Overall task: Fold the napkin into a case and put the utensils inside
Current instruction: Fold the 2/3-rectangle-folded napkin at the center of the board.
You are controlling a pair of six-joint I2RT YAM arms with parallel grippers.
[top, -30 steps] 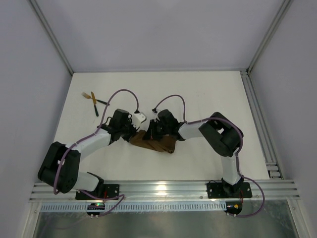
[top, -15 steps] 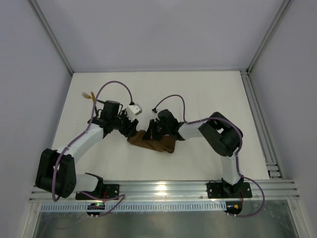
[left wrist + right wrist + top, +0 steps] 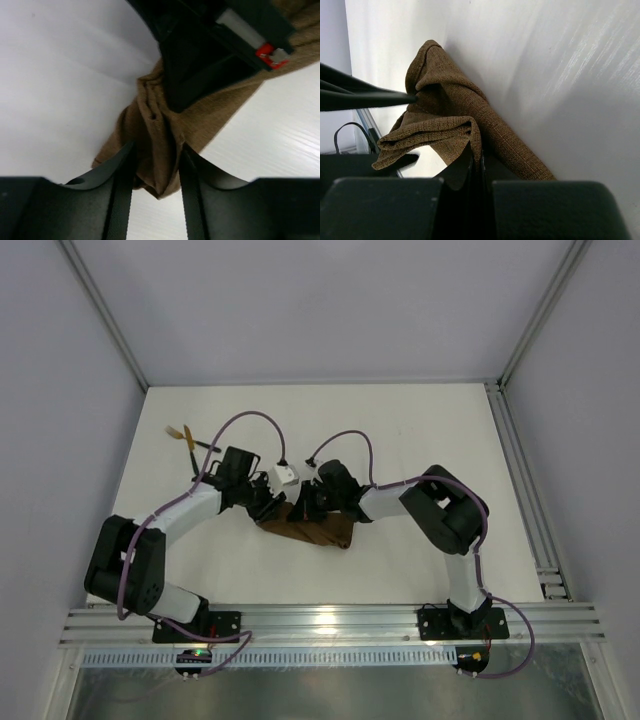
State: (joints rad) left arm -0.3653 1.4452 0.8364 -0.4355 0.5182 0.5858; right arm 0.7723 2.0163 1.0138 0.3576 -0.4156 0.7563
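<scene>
Top view: left tool [image 3: 268, 502] has returned to the napkin [image 3: 318, 530] mid-tabletop [image 3: 420, 430]; utensils [image 3: 190, 440] lie untouched, far left. Left wrist: its jaws have opened and stand apart astride a bunched fold. Right wrist: right tool [image 3: 476, 156] stays clamped on the napkin, so folding is unfinished.

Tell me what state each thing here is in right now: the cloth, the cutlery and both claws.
napkin, crumpled and part-folded on the table, not yet a case.
utensils, lying on the table at its far left, outside the napkin.
left gripper, jaws apart, a bunch of napkin between them.
right gripper, shut on an edge of the napkin.
</scene>
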